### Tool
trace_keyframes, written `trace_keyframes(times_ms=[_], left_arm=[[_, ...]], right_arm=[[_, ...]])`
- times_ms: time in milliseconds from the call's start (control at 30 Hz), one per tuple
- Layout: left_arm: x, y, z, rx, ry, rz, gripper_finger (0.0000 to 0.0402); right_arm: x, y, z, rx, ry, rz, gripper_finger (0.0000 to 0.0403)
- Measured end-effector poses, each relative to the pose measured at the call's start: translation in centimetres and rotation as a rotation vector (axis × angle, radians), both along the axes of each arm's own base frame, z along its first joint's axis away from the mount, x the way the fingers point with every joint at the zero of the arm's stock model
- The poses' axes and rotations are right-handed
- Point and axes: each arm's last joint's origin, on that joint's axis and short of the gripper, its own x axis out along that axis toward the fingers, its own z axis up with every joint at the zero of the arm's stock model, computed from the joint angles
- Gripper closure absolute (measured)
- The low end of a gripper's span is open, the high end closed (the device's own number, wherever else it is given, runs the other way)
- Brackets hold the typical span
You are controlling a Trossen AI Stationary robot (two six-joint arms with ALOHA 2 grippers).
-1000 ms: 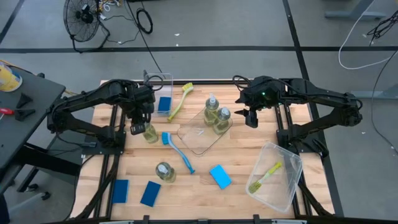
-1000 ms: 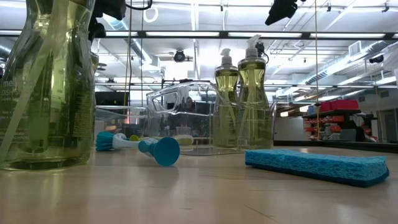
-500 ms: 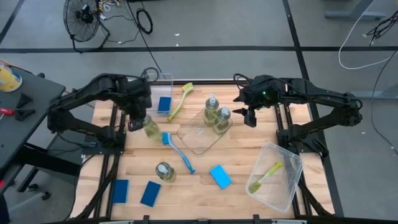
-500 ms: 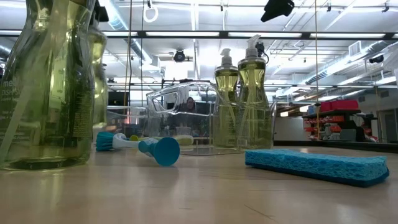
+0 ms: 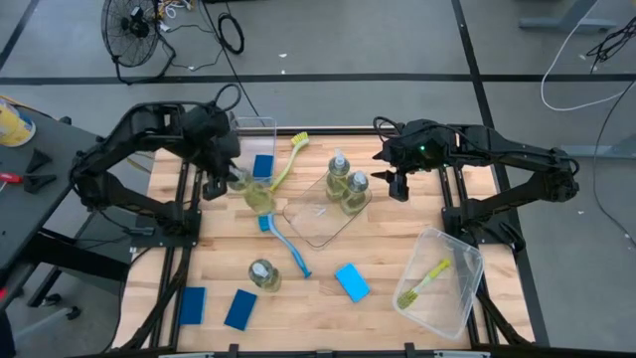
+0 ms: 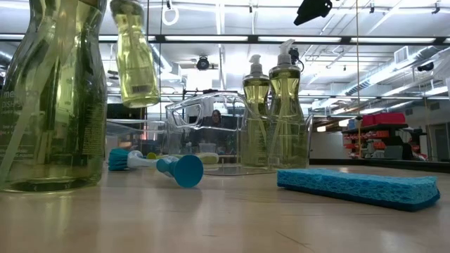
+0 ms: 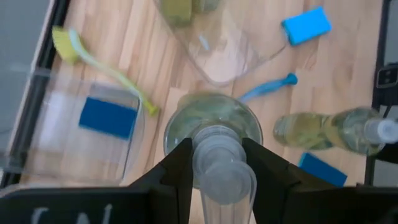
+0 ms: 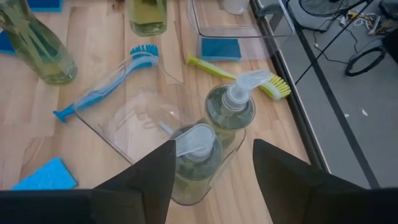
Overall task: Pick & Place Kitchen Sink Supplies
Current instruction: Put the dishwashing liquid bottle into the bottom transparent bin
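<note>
Lifted bottle (image 5: 257, 198) hangs clear of the counter (image 5: 378, 261), clenched at the neck by the left tool (image 7: 217, 163); low view shows its base well above the wood. It sits between the back-left bin (image 5: 260, 149) and the clear tray (image 5: 320, 211), above the head of the blue brush (image 5: 281, 239).

Risks, as judged:
- Grip is on the narrow neck only, so the heavy body could swing or slip out if the arm moves sharply.
- Two bottles (image 5: 347, 182) already stand on the tray; lowering a third close beside them could knock one over.
- The tray edge is thin and clear; a base set half on it would tip.
- The green brush (image 5: 284, 161) lies just beside the path, flat on the counter by the bin.

Right tool (image 8: 208, 180) hovers just right of the tray bottles, fingers spread, holding nothing; both arms crowd the same patch.

Room: the tray's near half is bare. A fourth bottle (image 5: 263, 274) stands in front, a sponge (image 5: 351, 281) beside it, two sponges (image 5: 216, 307) at the front-left corner. Right bin (image 5: 440, 281) near the counter's right edge holds a second green brush (image 5: 422, 281).
</note>
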Motion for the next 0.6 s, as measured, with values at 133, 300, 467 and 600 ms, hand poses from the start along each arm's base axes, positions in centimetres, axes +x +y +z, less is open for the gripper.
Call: trace_keyframes(times_ms=[133, 300, 467, 600], left_arm=[[1.4, 0.2, 0.2, 0.012, -0.018, -0.058, 0.0284], [3.7, 0.8, 0.4, 0.044, -0.020, -0.135, 0.0284], [5.9, 1.3, 1.1, 0.066, -0.072, -0.196, 0.0284], [7.1, 1.5, 1.5, 0.078, -0.106, -0.231, 0.0284]], right_arm=[[0.0, 0.0, 0.0, 0.000, 0.001, 0.000, 0.0188], [0.0, 0.0, 0.0, -0.003, 0.002, -0.004, 0.0188], [0.0, 0.0, 0.0, -0.003, 0.003, -0.005, 0.0188], [0.0, 0.0, 0.0, 0.014, -0.001, -0.022, 0.0188]])
